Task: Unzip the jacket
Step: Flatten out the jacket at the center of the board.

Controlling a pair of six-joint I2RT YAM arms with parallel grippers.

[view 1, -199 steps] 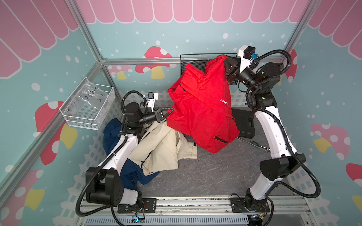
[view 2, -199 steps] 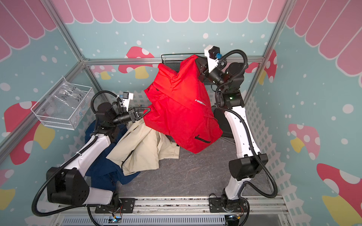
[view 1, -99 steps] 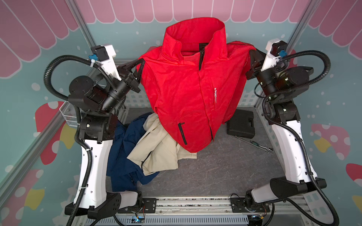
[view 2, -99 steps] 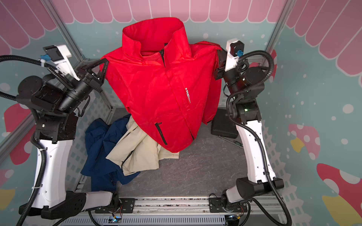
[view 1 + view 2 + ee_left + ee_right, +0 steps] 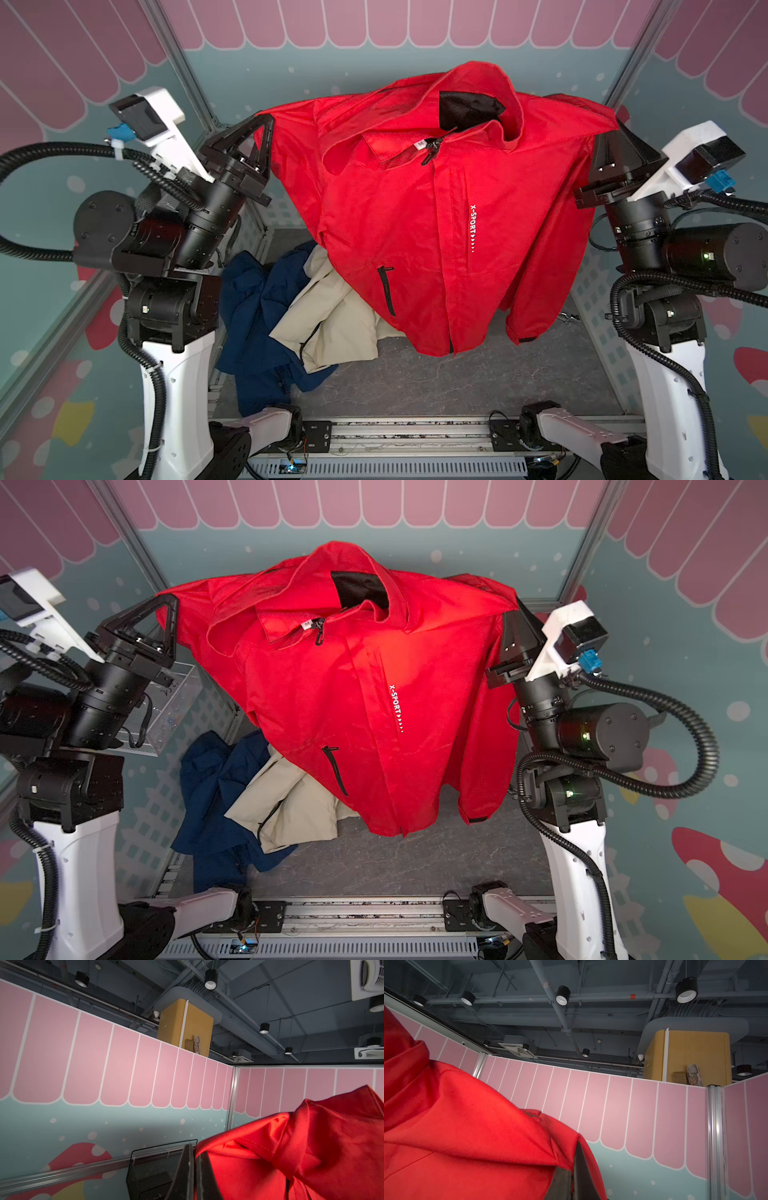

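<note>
Left gripper (image 5: 266, 124) is up high, its fingers (image 5: 188, 1167) pinched tight on one shoulder of the red jacket (image 5: 395, 216), with no gap showing in the wrist view. The jacket hangs in the air between the two arms, front facing us. Its hem dangles above the grey table (image 5: 415, 386) and over a navy garment (image 5: 253, 316) and a beige garment (image 5: 332, 324). Centre stage, the zipper pull (image 5: 429, 153) sits just under the collar (image 5: 478, 83), so the zip looks closed nearly all the way. Over on the right, the right gripper (image 5: 603, 143) is clamped on the other shoulder. To do this well, I'd say: hold both shoulders level and the cloth taut, set it down front up, clear of those garments, then free one gripper for that pull.
</note>
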